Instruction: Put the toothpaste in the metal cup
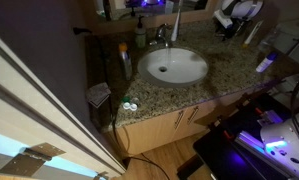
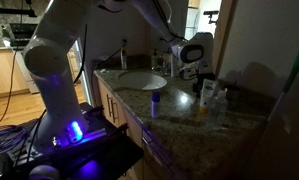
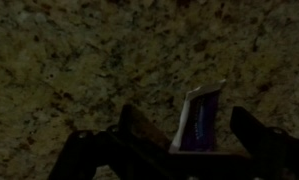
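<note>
In the wrist view a purple and white toothpaste tube (image 3: 199, 120) lies between my two dark fingers, over the speckled granite counter (image 3: 79, 60). My gripper (image 3: 184, 125) is open, with a gap showing between the tube and the right finger. In both exterior views the gripper (image 1: 229, 18) (image 2: 194, 60) hangs low over the back of the counter, to the right of the sink. I cannot make out the metal cup in these dark frames.
A white oval sink (image 1: 173, 66) (image 2: 141, 80) with a faucet (image 1: 162, 35) sits in the counter. A small purple-topped item (image 1: 264, 63) (image 2: 156, 100) and some bottles (image 2: 207, 95) stand on the granite. A wall borders the counter behind the gripper.
</note>
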Motion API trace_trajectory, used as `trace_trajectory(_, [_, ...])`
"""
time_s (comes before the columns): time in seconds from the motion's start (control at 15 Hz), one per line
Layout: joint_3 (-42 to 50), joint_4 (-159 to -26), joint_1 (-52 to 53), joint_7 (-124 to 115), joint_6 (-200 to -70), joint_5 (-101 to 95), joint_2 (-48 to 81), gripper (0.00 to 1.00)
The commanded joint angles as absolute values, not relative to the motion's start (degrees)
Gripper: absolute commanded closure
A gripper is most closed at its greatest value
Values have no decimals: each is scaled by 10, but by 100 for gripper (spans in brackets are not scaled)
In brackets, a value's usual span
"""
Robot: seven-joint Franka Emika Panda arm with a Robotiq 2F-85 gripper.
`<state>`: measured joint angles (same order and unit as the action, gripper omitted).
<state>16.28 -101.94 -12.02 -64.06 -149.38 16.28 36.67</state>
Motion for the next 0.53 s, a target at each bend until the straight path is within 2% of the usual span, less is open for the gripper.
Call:
trace_trajectory(0.0, [127,-998,-153,-609,-1504,200,372,26])
trace_trajectory(0.47, [111,-986,-165,-585,-1493,220,377,75])
